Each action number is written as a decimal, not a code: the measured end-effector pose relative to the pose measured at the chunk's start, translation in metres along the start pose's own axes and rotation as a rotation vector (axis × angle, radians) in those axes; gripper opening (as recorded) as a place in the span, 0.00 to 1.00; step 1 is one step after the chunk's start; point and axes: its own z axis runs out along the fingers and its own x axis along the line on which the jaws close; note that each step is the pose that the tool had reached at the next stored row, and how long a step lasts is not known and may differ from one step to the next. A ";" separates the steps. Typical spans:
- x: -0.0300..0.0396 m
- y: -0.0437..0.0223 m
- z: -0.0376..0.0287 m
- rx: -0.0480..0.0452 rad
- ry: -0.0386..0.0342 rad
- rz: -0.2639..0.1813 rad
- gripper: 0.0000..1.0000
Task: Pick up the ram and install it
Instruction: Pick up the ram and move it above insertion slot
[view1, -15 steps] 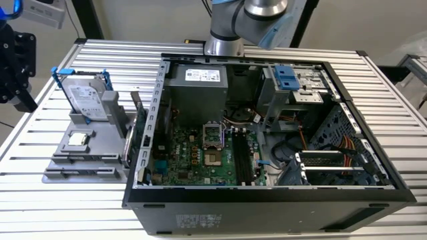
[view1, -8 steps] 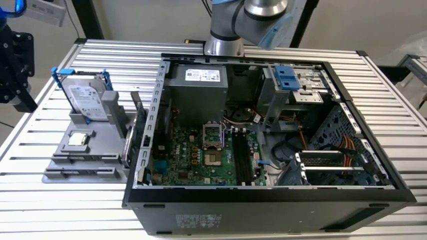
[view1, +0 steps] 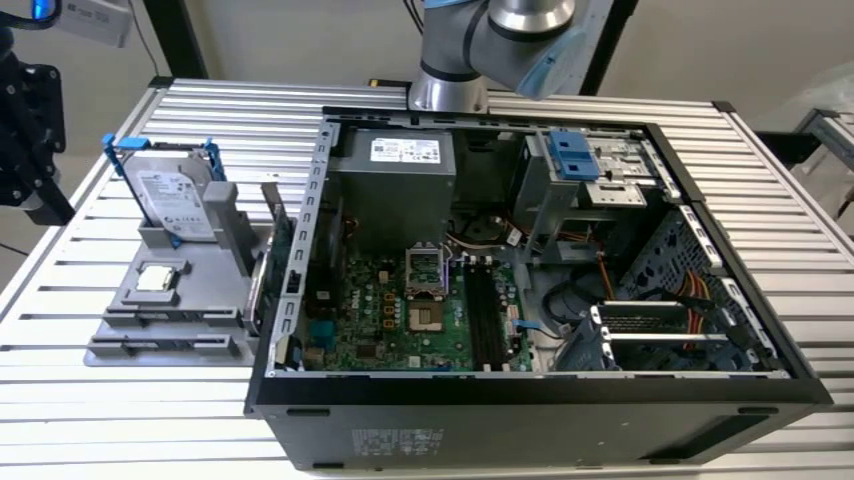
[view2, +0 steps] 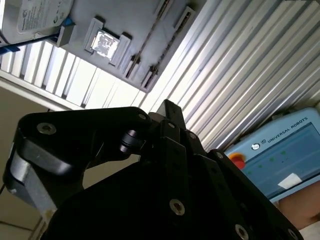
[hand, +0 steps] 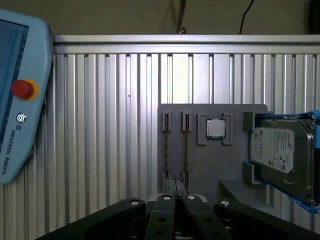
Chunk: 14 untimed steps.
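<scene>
You have the gripper (hand: 177, 200) with its fingers drawn together and nothing between them, facing the gray tray (hand: 205, 165). The ram (hand: 166, 150) seems to be the thin strips standing edge-on in the tray's two narrow slots, apart from the gripper. In the exterior view the tray lies at nine o'clock from the open computer case (view1: 534, 425), and its slots lie at six o'clock from the processor chip (view1: 158, 278).

Slatted metal table (view1: 200, 110) bears grey tray (view1: 200, 292) and computer case (view1: 534, 425).
</scene>
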 end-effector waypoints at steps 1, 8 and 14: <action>0.0000 0.0000 0.0000 0.0000 0.0005 -0.011 0.00; 0.0000 0.0000 0.0000 0.0001 0.0033 -0.077 0.00; 0.0000 0.0000 -0.0001 0.0002 0.0045 -0.103 0.00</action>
